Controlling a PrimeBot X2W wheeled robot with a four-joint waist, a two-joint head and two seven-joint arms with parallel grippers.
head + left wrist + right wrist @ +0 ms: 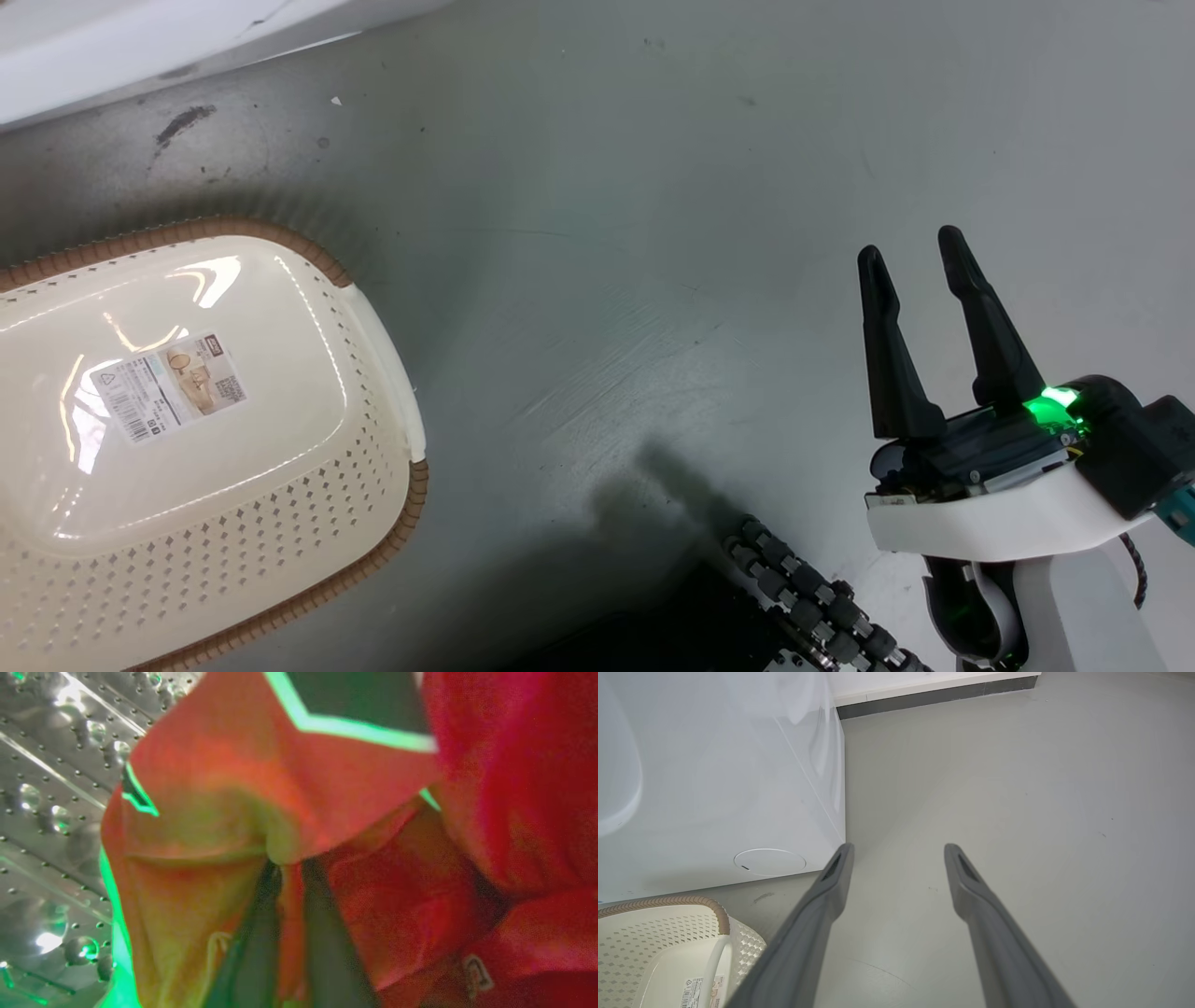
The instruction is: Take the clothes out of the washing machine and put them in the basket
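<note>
White metal makes the biggest thing here: the washing machine (714,788), which stands on the grey floor (653,187). Its steel drum (46,812), full of small holes, is seen in the left wrist view. On the floor, near the front bottom corner of the machine, stands the basket (397,373), cream plastic with a brown rim. It has nothing inside except a paper label (168,385) on its bottom.

The clothes (210,812) are red and they lie inside the drum, not yet in the basket. The left claw (292,877) is clenched on them: a fold of red cloth is pressed between its two dark fingers, and more cloth hangs around them. The right claw (913,245) is released and holds nothing. It hovers over bare floor, well apart from the basket's right side.

I judge that the step in hand is to draw the clothes out of the drum. To do it well, the left claw should press firmly, because only a thin fold is held and it may slip. The pull should go straight back and slowly, so that loose parts do not catch on the drum's edge. Then the load should be lifted high enough to pass over the basket's rim and be let go above its middle, not at its edge.
</note>
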